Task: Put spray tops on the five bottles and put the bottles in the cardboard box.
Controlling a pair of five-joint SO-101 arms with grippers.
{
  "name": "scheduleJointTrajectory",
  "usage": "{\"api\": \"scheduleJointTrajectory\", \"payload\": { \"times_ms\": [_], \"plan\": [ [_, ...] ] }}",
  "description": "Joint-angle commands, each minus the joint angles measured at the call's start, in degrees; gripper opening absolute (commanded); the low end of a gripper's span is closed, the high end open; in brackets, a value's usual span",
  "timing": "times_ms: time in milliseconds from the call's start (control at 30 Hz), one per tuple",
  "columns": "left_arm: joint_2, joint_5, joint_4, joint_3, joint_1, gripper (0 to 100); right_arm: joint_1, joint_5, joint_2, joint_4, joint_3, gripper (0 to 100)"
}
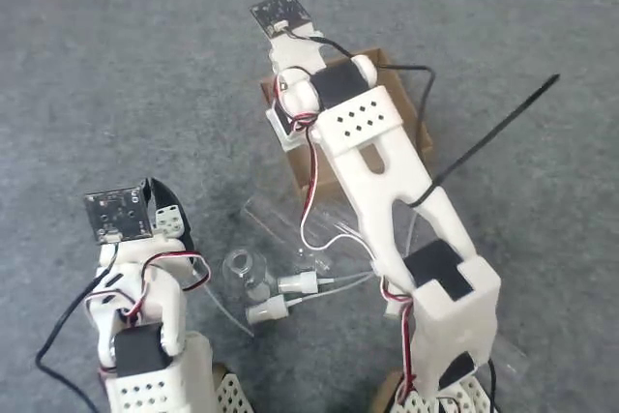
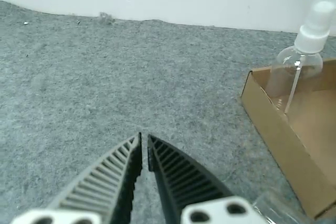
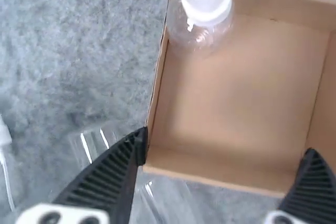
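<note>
Looking through the right wrist view, I've got the right gripper (image 3: 226, 142) hanging over the open brown cardboard box (image 3: 236, 174). Its black ribbed fingers (image 3: 113, 169) are spread wide with nothing between them, one over the box's near corner and the other across by the opposite wall.

Inside the box, one clear plastic bottle with a white spray top (image 3: 202, 19) stands upright, tucked into a corner against the wall. From the high view, the right arm (image 1: 387, 181) stretches out over the box and covers most of it.

Out on the grey carpet (image 1: 116, 94), just beside the box, clear uncapped bottles (image 1: 276, 215) lie on their sides. Nearer the arm bases, another clear open-necked bottle (image 1: 244, 270) sits close to two loose white spray tops with thin dip tubes (image 1: 297, 284), which lie side by side between the arms.

Over on the other side, the left gripper (image 2: 145, 138) sits well apart from the box above bare carpet. Its fingers are pressed almost together, a thin slit between the tips, and they grip nothing.
</note>
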Motion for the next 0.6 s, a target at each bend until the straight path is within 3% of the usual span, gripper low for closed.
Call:
{"api": "scheduleJointTrajectory", "payload": {
  "times_ms": [0,567],
  "plan": [
    [-0.88,-0.44,-1.76,-0.66,-0.35,2,-0.57,1.41,-6.55,2.33,-1.05,38.5],
    [-0.88,-0.26,-1.85,-1.36,-6.42,2,-9.8,0.88,-17.1,16.22,-0.97,38.5]
  ]
}}
